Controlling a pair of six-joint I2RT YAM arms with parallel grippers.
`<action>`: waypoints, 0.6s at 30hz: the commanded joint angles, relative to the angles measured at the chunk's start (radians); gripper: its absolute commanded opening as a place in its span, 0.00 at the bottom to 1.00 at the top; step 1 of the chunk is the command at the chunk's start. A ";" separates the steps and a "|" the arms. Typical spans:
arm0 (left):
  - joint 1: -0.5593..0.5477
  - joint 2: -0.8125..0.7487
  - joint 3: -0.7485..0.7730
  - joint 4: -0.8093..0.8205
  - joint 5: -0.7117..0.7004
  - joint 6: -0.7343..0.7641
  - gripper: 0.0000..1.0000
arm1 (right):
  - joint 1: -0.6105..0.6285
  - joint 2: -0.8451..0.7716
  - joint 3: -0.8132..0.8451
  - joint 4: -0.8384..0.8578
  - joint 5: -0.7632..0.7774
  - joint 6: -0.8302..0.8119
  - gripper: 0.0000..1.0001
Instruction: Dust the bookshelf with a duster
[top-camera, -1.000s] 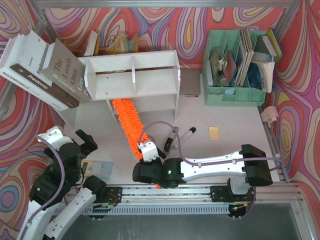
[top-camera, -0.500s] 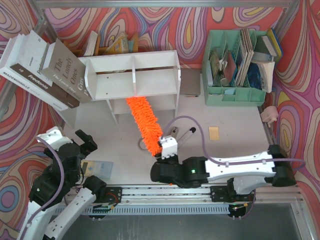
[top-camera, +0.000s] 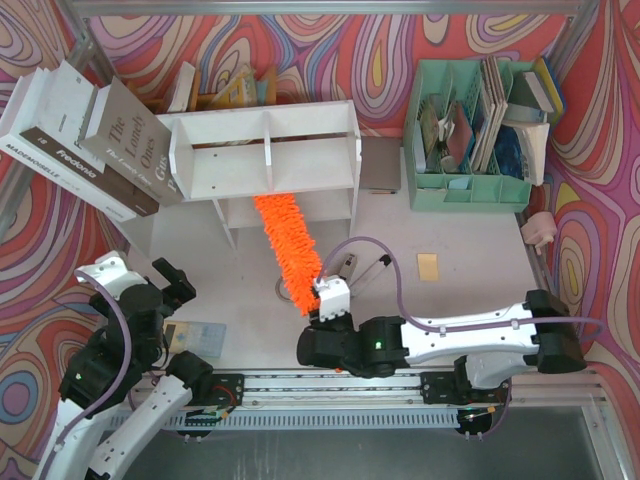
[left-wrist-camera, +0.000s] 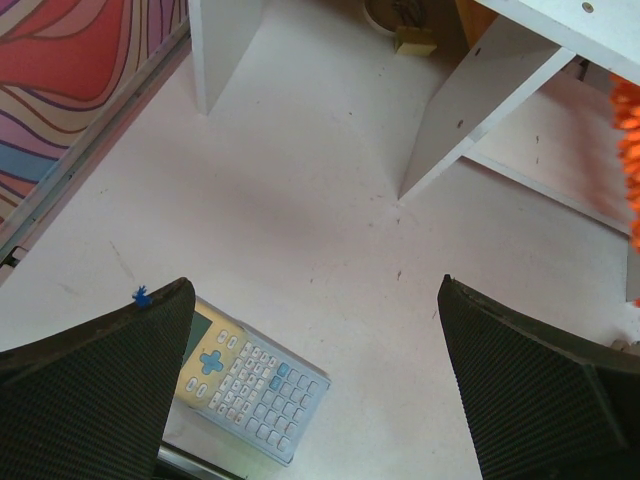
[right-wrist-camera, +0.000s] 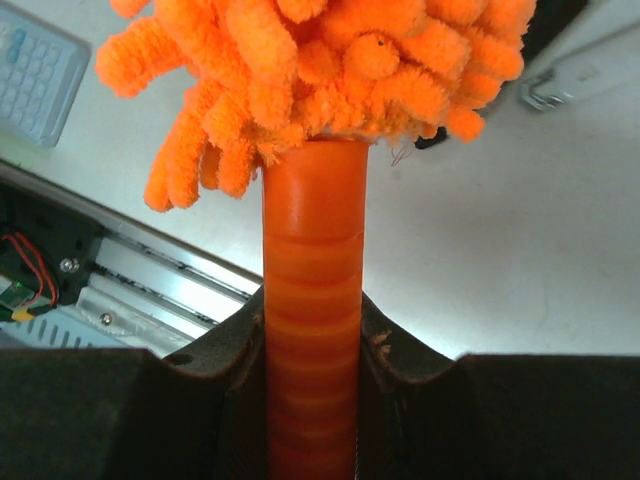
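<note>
- Right pincer (right-wrist-camera: 312, 325) shut tight on duster (top-camera: 283, 245) handle, middle of top view.
- Fluffy orange end points up frame, into lower tier of bookshelf (top-camera: 265, 150), near middle divider. Touching wood or not: hard to tell.
- Left pincer (left-wrist-camera: 315, 285) wide, holding nothing, lower left, over calculator (left-wrist-camera: 245, 380) on tabletop (left-wrist-camera: 300, 200).
- Could go wrong: push too hard and light bookshelf slides or tips. Then big books (top-camera: 90, 130) leaning at upper left fall.
- Handle ridged but round, so it may twist in grip.
</note>
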 joint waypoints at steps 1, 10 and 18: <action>-0.006 0.001 0.001 -0.015 -0.010 -0.002 0.98 | 0.006 0.037 0.050 0.219 -0.018 -0.189 0.00; -0.006 0.009 0.000 -0.014 -0.006 0.001 0.98 | 0.031 0.076 0.102 0.141 0.042 -0.149 0.00; -0.006 0.000 -0.001 -0.016 -0.008 -0.001 0.98 | 0.031 -0.015 0.043 -0.211 0.205 0.251 0.00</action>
